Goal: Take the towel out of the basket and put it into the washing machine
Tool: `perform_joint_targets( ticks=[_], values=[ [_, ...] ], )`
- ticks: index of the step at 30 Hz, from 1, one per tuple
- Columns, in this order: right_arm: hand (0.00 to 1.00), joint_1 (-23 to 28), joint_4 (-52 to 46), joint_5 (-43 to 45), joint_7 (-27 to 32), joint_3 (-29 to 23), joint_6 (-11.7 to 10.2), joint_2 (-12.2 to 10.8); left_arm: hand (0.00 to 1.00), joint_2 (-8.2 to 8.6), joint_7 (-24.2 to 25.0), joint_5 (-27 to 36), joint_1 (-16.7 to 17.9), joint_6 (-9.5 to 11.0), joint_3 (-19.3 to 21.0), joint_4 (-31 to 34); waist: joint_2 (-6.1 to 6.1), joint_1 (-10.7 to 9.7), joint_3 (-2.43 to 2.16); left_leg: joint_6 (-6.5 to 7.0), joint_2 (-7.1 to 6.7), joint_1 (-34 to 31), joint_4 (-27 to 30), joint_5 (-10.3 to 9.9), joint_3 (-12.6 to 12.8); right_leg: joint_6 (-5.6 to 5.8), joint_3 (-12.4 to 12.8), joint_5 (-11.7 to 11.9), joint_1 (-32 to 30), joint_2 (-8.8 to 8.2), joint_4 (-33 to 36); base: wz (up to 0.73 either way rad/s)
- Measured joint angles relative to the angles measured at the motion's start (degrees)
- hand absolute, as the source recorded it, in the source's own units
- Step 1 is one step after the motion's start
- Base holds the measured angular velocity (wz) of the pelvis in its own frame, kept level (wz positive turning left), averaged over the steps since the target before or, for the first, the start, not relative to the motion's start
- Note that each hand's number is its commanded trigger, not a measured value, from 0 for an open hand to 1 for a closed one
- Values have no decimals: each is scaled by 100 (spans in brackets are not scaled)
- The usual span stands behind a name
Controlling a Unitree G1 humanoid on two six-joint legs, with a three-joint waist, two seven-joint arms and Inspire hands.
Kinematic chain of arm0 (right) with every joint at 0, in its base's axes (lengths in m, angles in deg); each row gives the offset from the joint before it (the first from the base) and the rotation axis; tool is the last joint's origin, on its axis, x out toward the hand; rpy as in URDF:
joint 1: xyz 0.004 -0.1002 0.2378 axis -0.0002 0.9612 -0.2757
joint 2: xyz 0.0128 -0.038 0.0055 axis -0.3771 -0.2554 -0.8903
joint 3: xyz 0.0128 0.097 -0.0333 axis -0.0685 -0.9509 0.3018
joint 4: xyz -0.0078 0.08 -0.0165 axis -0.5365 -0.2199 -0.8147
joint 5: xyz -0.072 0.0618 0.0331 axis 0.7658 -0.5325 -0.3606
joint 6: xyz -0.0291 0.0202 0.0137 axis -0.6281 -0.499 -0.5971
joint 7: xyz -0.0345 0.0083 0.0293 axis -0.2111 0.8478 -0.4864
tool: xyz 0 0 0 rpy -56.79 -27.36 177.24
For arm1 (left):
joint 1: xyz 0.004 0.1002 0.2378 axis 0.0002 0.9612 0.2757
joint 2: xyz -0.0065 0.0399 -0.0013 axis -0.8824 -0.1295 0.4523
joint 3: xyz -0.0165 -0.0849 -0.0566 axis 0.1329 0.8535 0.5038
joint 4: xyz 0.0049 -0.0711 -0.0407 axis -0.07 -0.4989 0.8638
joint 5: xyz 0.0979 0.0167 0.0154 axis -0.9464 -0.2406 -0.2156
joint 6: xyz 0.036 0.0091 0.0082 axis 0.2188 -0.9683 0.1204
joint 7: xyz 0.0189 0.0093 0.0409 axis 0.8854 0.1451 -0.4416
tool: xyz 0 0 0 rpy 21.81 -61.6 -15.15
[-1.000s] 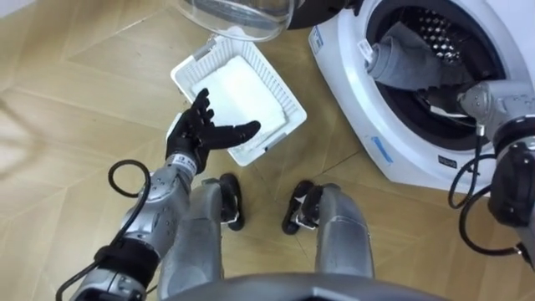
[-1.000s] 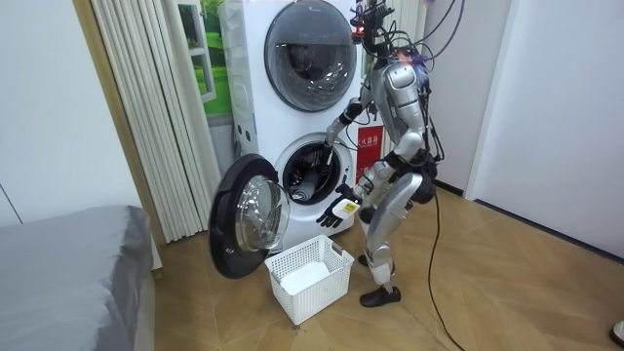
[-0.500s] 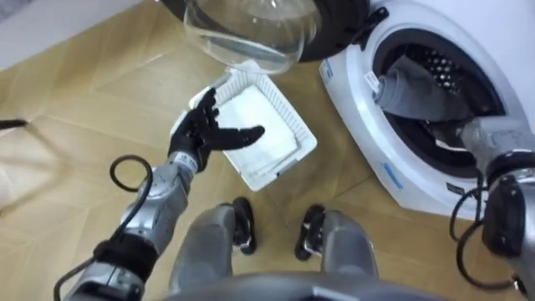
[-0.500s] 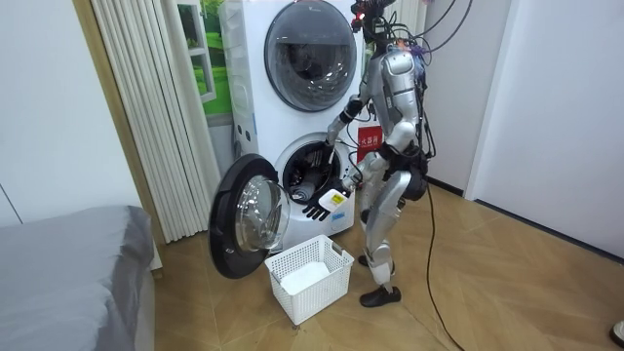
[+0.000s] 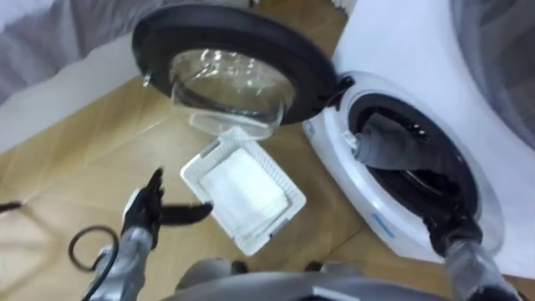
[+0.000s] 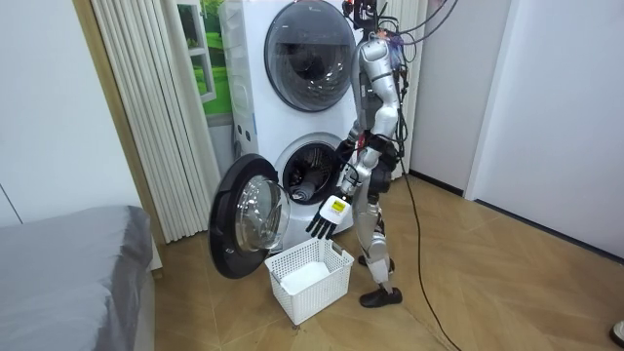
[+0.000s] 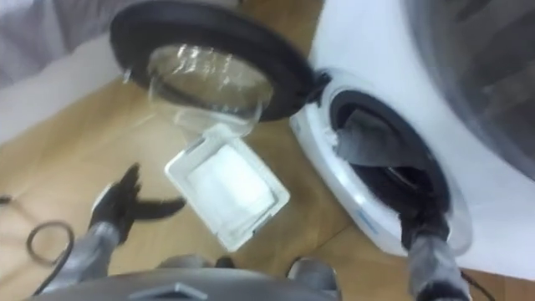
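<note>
A grey towel (image 5: 391, 150) lies bunched inside the drum of the lower washing machine (image 5: 401, 79), part of it resting on the opening's rim; it also shows in the right eye view (image 7: 368, 144). My right arm reaches to the drum's lower rim, where the dark right hand (image 5: 440, 226) sits just below the towel, its fingers not readable. My left hand (image 5: 149, 213) hangs open over the wooden floor, left of the white basket (image 5: 274, 227), and holds nothing. In the room view I stand upright before the open machine (image 6: 304, 180), left hand (image 6: 322, 222) above the basket (image 6: 292, 294).
The round glass door (image 5: 234, 71) stands swung open to the left, above the basket. A second machine (image 6: 307, 54) is stacked on top. Curtains (image 6: 146, 117) and a grey bed (image 6: 68, 263) are at the room view's left. Bare floor lies around the basket.
I have straightened up from a bend, so the eye views have shifted. My left hand has stayed in about the same place. My right arm has drawn back towards the drum's rim.
</note>
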Motion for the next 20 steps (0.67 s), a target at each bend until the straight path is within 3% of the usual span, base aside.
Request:
perform_joint_targets(
  ticks=[4, 7, 12, 17, 20],
  values=[
    [0, 219, 76, 804, -151, 298, -38, -20, 0, -24, -62, -444, 30, 135, 33, -378, -41, 13, 10, -70, 20, 283, -199, 34, 65, -39, 13, 24, 268, 107, -265, -18],
    [0, 310, 83, 926, -193, 364, -80, -150, 0, -17, -201, -609, 38, 156, 38, -559, -8, 8, 69, -130, 85, 481, -337, 59, 47, -83, 138, 52, 376, 207, -279, -11],
    [0, 369, 337, 985, -427, 328, -75, -393, 0, 93, -317, -779, 64, 122, 405, -1069, 38, -7, 83, -166, 99, 756, -446, 63, 30, -84, 178, 52, 646, 267, -449, -10],
    [0, 397, 719, 982, -656, 328, -64, -499, 0, 243, -429, -808, 188, 70, 662, -1243, 79, -5, 63, -168, 102, 947, -511, 64, -3, -84, 288, 52, 765, 287, -437, -6],
    [0, 421, 842, 992, -736, 329, -61, -557, 0, 258, -439, -818, 215, -50, 671, -1300, 70, -15, 66, -168, 113, 1025, -446, 64, -186, -87, 301, 54, 795, 287, -307, -6]
  ],
)
